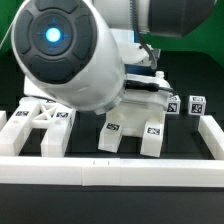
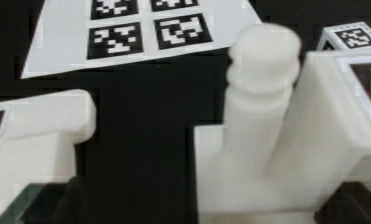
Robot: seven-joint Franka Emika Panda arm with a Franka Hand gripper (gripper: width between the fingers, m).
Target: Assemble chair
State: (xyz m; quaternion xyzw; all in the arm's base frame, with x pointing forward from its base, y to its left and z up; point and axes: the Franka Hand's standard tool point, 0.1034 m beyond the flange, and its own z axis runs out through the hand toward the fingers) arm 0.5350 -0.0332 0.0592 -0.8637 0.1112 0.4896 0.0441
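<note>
Wrist view.

Ana: Where does the chair part lie from the jaws?

Ben: Straight ahead of them. Two dark fingers show at the picture's bottom corners. The jaws stand apart and hold nothing. Just beyond is the notched block (image 2: pixel 280 175). Its post (image 2: pixel 262 85) runs lengthwise away from the gripper (image 1: pixel 140 97), toward the marker board (image 2: pixel 146 30).

Ana: So a grip would close across the post?

Ben: He judges so: across its narrow way, with the one arm there is.

Ana: And the count, nearest first?

Ben: In the wrist view, one post, with a side block (image 2: pixel 40 130) to one side of it and another opposite. Farther off there is one cube and then one marker board with four tags. In the exterior view the front rail (image 1: pixel 110 172) is nearest. Behind it comes one X-braced frame (image 1: pixel 40 118) at the exterior view's left. In the middle, one chair part stands half hidden by the arm. Farthest, at the right, are two cubes (image 1: pixel 175 105).
</note>
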